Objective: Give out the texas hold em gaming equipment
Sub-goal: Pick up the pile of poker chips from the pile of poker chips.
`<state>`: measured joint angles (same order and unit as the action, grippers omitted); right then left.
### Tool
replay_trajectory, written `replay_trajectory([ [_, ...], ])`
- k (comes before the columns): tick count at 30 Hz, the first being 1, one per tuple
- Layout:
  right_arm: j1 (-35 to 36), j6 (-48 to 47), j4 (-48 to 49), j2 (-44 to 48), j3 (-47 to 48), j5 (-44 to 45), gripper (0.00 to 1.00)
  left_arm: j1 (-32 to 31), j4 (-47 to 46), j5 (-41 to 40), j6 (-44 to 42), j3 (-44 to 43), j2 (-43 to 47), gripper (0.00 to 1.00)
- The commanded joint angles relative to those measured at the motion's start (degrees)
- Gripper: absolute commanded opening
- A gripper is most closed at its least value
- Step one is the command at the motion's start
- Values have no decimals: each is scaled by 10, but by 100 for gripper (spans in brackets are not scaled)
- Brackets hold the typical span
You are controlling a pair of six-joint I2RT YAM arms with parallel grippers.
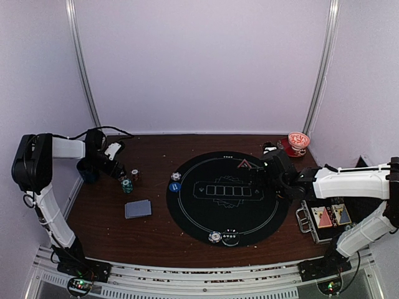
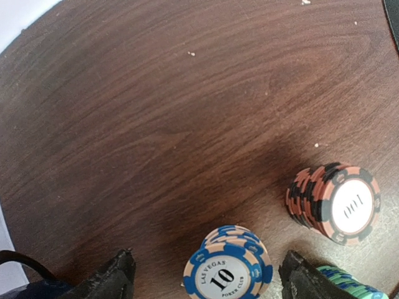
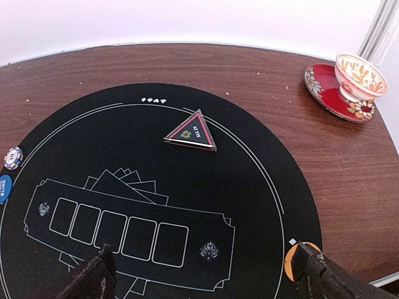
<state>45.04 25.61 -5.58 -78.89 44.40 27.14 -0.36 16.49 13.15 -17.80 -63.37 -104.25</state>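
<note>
A blue-and-white poker chip stack (image 2: 227, 269) marked 10 stands on the wooden table between the fingers of my left gripper (image 2: 209, 281), which is open with a gap on each side. Right of it is a red stack (image 2: 336, 202), and a teal stack (image 2: 350, 285) shows behind the right finger (image 2: 300, 277). From above, the left gripper (image 1: 120, 174) hangs at the table's left over the teal chips (image 1: 127, 185) and red chips (image 1: 135, 175). The grey-blue card deck (image 1: 138, 208) lies nearer. My right gripper (image 3: 206, 280) is open and empty over the black mat (image 3: 262, 187), with the red triangle marker (image 3: 191, 132) ahead and an orange disc (image 3: 290, 261) by its right finger.
On the mat (image 1: 227, 196) lie a striped chip (image 1: 176, 177) and a blue disc (image 1: 174, 186) at the left edge, and two chips (image 1: 216, 237) at the near edge. A red-patterned cup and saucer (image 1: 298, 142) stand at the back right. A small metal case (image 1: 324, 218) lies under the right arm.
</note>
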Motion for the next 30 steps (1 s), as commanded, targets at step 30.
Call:
replay_trajectory([
  [30, 2, -5, -2, 2, 2, 15, 100, 5, 0, 40, -12, 19, -12, 59],
])
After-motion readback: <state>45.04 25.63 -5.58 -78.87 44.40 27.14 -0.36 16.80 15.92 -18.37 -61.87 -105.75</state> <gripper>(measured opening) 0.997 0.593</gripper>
